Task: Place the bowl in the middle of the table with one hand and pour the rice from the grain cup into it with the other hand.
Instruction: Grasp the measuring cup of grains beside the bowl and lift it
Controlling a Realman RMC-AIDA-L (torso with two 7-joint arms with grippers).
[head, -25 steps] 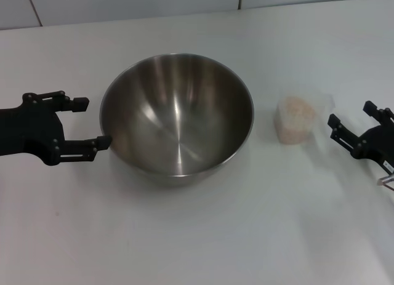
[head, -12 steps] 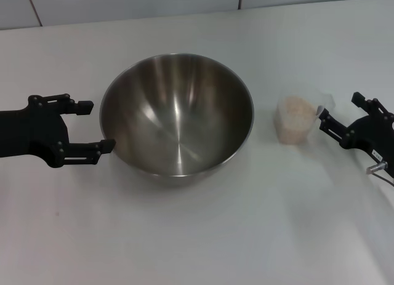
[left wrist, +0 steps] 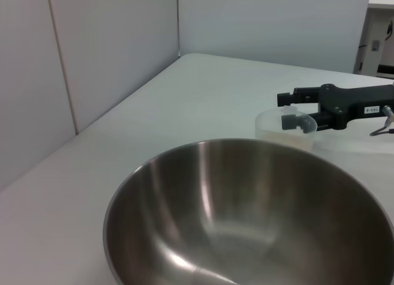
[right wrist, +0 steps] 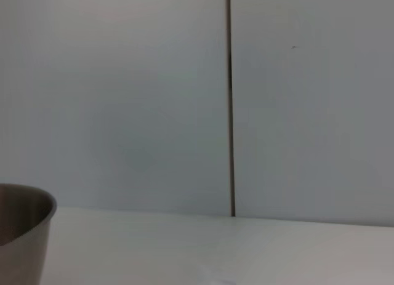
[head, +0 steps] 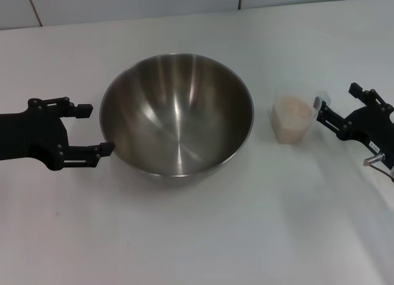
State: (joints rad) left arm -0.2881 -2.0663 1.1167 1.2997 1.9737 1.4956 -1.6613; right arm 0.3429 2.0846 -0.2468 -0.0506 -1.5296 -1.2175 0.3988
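The steel bowl [head: 176, 112] stands on the white table [head: 203, 236] near its middle. My left gripper [head: 100, 128] is open, its fingers just off the bowl's left rim, empty. The clear grain cup [head: 292, 119] stands to the right of the bowl, with rice [head: 294, 109] inside. My right gripper [head: 336, 100] is open at the cup's right side, its fingers on either side of the handle. The left wrist view shows the bowl [left wrist: 246, 217], the cup [left wrist: 284, 124] and the right gripper [left wrist: 297, 110] behind it. The right wrist view shows only the bowl's edge [right wrist: 21, 236].
White wall panels [head: 123, 2] run along the table's far edge. Bare tabletop lies in front of the bowl and cup.
My right gripper has moved left, up to the cup's handle. The cup has shifted very slightly left. My left gripper has barely moved.
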